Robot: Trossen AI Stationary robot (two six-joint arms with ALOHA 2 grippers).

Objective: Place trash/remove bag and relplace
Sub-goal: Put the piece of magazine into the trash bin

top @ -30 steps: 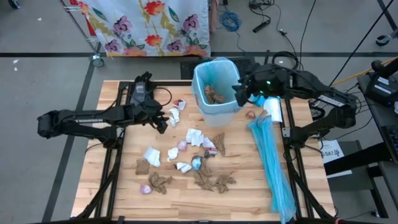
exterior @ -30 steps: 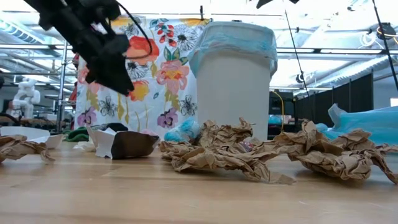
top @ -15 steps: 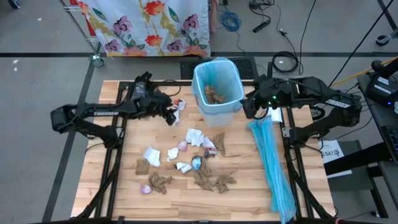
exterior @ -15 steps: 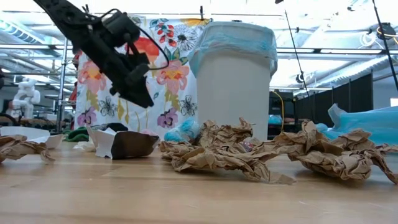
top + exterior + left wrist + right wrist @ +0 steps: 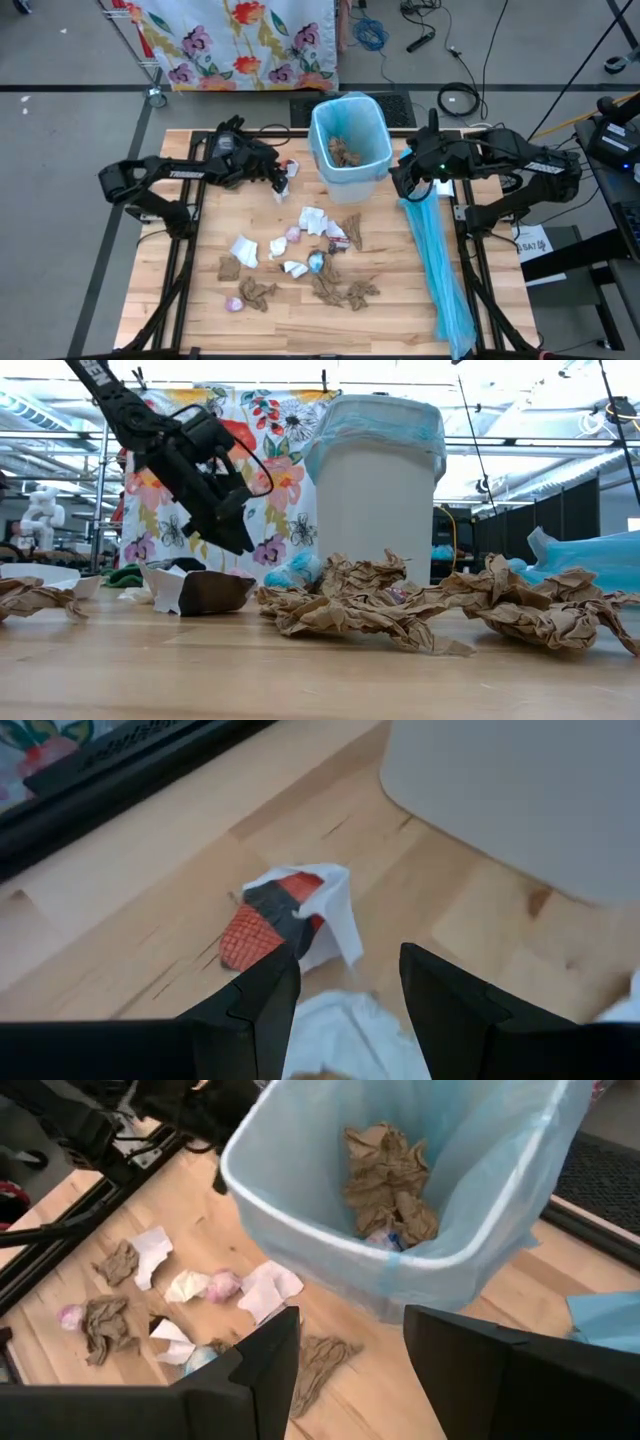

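Observation:
A white bin (image 5: pixel 349 140) lined with a light-blue bag stands at the table's far middle, with crumpled brown paper (image 5: pixel 385 1170) inside. My left gripper (image 5: pixel 279 181) is open, left of the bin and above the table. In the left wrist view its fingers (image 5: pixel 350 960) stand over a white tissue scrap (image 5: pixel 340 1025), with a red, dark and white scrap (image 5: pixel 285 915) lying just beyond. My right gripper (image 5: pixel 397 180) is open and empty at the bin's right side, looking at the bin (image 5: pixel 400 1200). Several brown paper and white tissue scraps (image 5: pixel 320 250) lie on the table's middle.
Long light-blue plastic sheets (image 5: pixel 440 260) lie along the table's right side. In the low view, crumpled brown paper (image 5: pixel 350 605) lies in front of the bin (image 5: pixel 375 490). A flowered cloth (image 5: pixel 240 40) hangs beyond the far edge. Bare wood shows at the near left.
My left gripper has gone toward the table's right and far edge, closer to the bin, and has come down over the scraps beside it. My right gripper has drawn back from the bin's rim toward the near edge.

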